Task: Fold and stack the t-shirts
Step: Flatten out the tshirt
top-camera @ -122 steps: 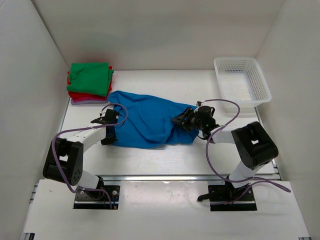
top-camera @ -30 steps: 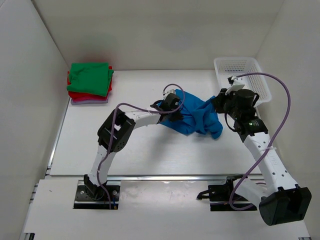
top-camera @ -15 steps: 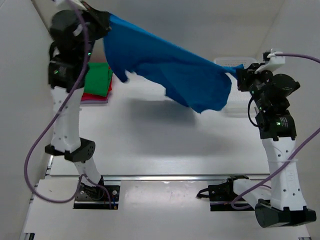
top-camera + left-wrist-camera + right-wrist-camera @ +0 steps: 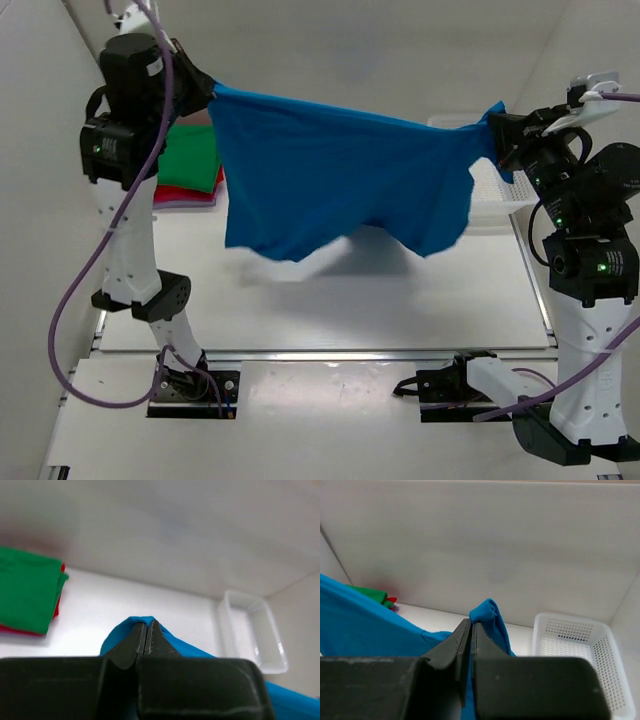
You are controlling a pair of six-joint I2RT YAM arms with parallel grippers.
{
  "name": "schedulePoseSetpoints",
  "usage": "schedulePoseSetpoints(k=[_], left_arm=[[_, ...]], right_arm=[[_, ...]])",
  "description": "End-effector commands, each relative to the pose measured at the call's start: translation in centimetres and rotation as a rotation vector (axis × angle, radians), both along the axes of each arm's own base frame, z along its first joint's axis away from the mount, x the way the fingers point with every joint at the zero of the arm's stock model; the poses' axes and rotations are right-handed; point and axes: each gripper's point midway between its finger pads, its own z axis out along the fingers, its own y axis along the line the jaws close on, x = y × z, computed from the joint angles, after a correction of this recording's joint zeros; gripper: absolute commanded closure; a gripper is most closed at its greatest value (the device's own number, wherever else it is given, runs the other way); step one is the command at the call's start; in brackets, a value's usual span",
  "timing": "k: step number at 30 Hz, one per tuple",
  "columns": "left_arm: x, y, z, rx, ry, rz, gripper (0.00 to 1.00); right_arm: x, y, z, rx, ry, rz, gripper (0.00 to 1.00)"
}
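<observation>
Blue t-shirt (image 4: 340,180) hangs high in the air, well above the table (image 4: 400,300), stretched out wide between the two arms. The left gripper (image 4: 205,90) pinches one top corner of it, and the right gripper (image 4: 497,128) pinches the other top corner. Both sets of jaws are pressed tight on the cloth. The top edge runs almost straight from one gripper to the other, and the rest of the shirt droops down in loose, uneven folds without touching the table. At the back left of the table sits a pile of folded shirts, with the green t-shirt (image 4: 190,160) on top and the red t-shirt (image 4: 185,190) under it. A white basket (image 4: 505,190) sits at the back right, partly hidden behind the blue cloth.
</observation>
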Motion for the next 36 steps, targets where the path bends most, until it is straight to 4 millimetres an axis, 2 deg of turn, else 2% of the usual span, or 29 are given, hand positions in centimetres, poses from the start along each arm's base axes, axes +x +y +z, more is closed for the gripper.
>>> schedulePoseSetpoints(k=[1,2,4,5,6,8,9,11,13,14,15,17,19,20,21,22,23,24,25,26,27,29,30,31,32,33,34,36], left_arm=[[1.2,1.0,-3.9,0.059,0.129,0.048,1.00],[1.6,1.3,-3.6,0.055,0.114,0.057,1.00],[4.4,0.7,-5.5,0.056,0.149,0.025,1.00],[6.1,1.1,-6.0,0.036,0.150,0.036,1.00],[7.0,1.1,-6.7,0.033,0.163,0.027,1.00],[10.6,2.0,-8.4,-0.001,0.167,0.043,1.00],[11.5,2.4,-8.8,-0.018,0.169,0.042,1.00],[14.5,2.5,-9.7,-0.024,0.139,0.049,1.00],[16.3,2.4,-9.0,-0.037,0.078,0.027,1.00],[17.4,2.7,-6.3,-0.111,-0.032,-0.038,1.00],[17.2,2.9,-5.7,-0.122,-0.048,-0.047,1.00],[15.4,4.1,-3.0,-0.105,-0.107,-0.040,1.00],[14.0,4.8,-2.1,-0.069,-0.113,-0.011,1.00],[13.3,4.9,-2.4,-0.043,-0.095,-0.008,1.00],[13.0,4.8,-3.7,-0.021,-0.045,-0.001,1.00],[12.8,4.3,-4.3,0.001,-0.022,-0.002,1.00],[12.9,3.9,-6.1,0.015,0.042,-0.009,1.00],[13.0,3.3,-9.5,0.050,0.151,-0.009,1.00],[12.8,2.4,-10.9,0.075,0.198,-0.014,1.00],[12.6,3.2,-13.9,0.114,0.305,0.037,1.00],[12.0,1.9,-16.4,0.137,0.394,0.025,1.00],[11.4,1.8,-19.9,0.166,0.515,0.060,1.00],[10.9,2.0,-21.8,0.168,0.586,0.070,1.00],[10.9,2.3,-23.1,0.175,0.628,0.067,1.00],[10.0,2.4,-26.1,0.189,0.729,0.047,1.00],[8.5,3.1,-29.5,0.207,0.848,0.043,1.00],[7.9,3.2,-31.0,0.215,0.888,0.022,1.00],[3.6,3.9,-36.9,0.257,1.032,0.013,1.00]], right_arm=[[2.3,0.5,-1.7,-0.014,0.057,0.041,1.00],[3.1,0.5,-2.3,-0.010,0.079,0.043,1.00],[6.4,1.0,-4.7,-0.009,0.149,0.076,1.00],[7.2,1.2,-5.0,-0.018,0.158,0.078,1.00],[9.3,1.3,-5.8,-0.039,0.177,0.087,1.00],[14.4,1.6,-7.5,-0.061,0.244,0.090,1.00],[15.4,1.5,-7.5,-0.068,0.246,0.091,1.00],[18.8,1.5,-8.2,-0.115,0.239,0.058,1.00],[22.0,0.8,-6.1,-0.152,0.168,0.004,1.00],[23.1,0.0,-0.7,-0.142,0.046,-0.023,1.00],[22.3,-0.6,0.7,-0.124,0.005,-0.023,1.00],[19.7,-1.1,3.7,-0.128,-0.065,-0.021,1.00],[18.5,-0.5,3.6,-0.108,-0.054,0.016,1.00],[18.2,-1.2,2.4,-0.100,-0.017,0.019,1.00],[18.0,-1.2,1.6,-0.095,0.002,0.022,1.00],[18.3,-1.1,-0.9,-0.094,0.055,0.021,1.00],[18.3,-0.4,-4.2,-0.089,0.122,0.034,1.00],[18.3,-0.8,-5.5,-0.096,0.142,0.018,0.99],[18.2,0.3,-9.1,-0.106,0.206,0.032,1.00],[17.6,1.0,-12.4,-0.106,0.274,0.045,1.00],[16.9,1.2,-13.5,-0.103,0.292,0.052,1.00],[15.6,2.5,-20.5,-0.108,0.441,0.080,1.00],[14.8,2.3,-21.3,-0.108,0.452,0.072,1.00],[13.9,2.9,-24.3,-0.081,0.520,0.067,1.00],[12.7,3.0,-26.7,-0.069,0.584,0.067,1.00],[11.7,3.0,-27.7,-0.057,0.612,0.062,1.00],[10.7,3.6,-29.5,-0.031,0.664,0.083,1.00],[7.8,4.0,-33.8,-0.005,0.783,0.086,1.00]])
